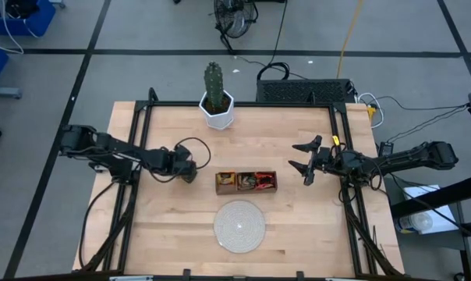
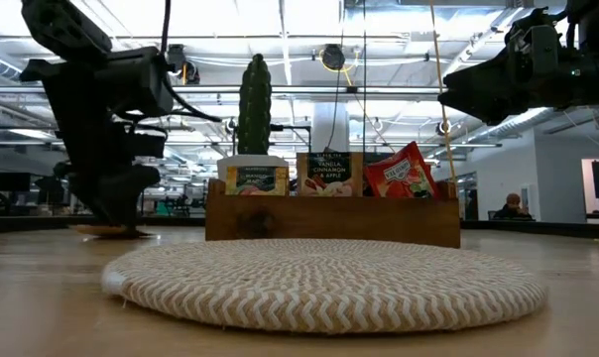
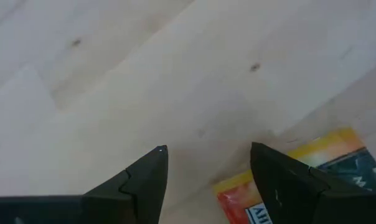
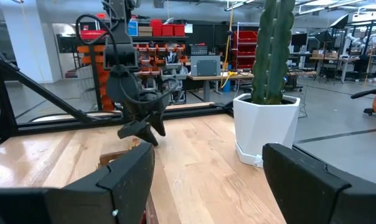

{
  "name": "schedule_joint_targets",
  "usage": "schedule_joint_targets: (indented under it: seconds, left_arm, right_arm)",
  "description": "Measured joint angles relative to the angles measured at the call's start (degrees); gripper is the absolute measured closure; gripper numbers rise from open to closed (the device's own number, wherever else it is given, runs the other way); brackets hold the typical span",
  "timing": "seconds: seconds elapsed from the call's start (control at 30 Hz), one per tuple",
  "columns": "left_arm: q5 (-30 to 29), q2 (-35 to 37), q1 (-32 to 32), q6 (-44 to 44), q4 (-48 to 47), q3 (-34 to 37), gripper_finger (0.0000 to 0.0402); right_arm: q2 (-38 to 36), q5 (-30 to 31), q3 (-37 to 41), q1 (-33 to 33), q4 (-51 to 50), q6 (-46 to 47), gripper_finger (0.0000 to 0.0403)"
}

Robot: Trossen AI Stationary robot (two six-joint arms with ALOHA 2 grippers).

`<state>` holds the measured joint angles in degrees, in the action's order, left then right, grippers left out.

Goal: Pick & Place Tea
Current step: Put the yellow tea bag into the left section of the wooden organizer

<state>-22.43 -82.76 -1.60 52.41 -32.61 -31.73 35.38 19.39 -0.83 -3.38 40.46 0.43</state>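
An orange-yellow tea sachet (image 3: 319, 152) lies flat on the table left of the wooden tray (image 1: 246, 181). My left gripper (image 3: 210, 149) is open and points down close over it, one finger in front of the sachet's corner. In the low view the sachet (image 2: 106, 230) shows as a thin flat strip under that gripper (image 2: 116, 213). More tea sachets stand upright in the tray's compartments: a yellow one (image 2: 257, 180), a dark one (image 2: 329, 174) and a red one (image 2: 399, 174). My right gripper (image 1: 304, 156) waits open and level, right of the tray. My left gripper has one finger (image 3: 281, 180) standing over the sachet's near corner (image 3: 235, 190), coming from above and pointing down. Whether that finger touches the sachet I cannot tell. The sachet lies flat on the table.
A round woven disc (image 1: 239, 226) lies in front of the tray, toward the near edge. A cactus in a white pot (image 1: 217, 97) stands at the far edge. Black frame rails (image 1: 134, 156) run along both sides of the table.
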Motion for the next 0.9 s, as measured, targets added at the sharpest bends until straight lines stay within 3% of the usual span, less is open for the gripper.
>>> schedule_joint_targets:
  seconds: [0.27,0.63,0.9]
  left_arm:
    - [11.31,1.46,-4.91,5.99,-0.25,0.05,0.0170]
    - [20.54,3.48,-10.92,18.29,-1.60,0.05,0.0170]
    - [37.58,4.97,-12.49,28.41,0.36,-1.89,0.0170]
  right_arm:
    - [0.00,0.00,0.00,0.01,0.01,0.00,0.0124]
    - [0.00,0.01,0.00,0.01,-0.02,0.00,0.0124]
    - [0.02,0.01,-0.01,0.00,-0.02,0.00,0.0124]
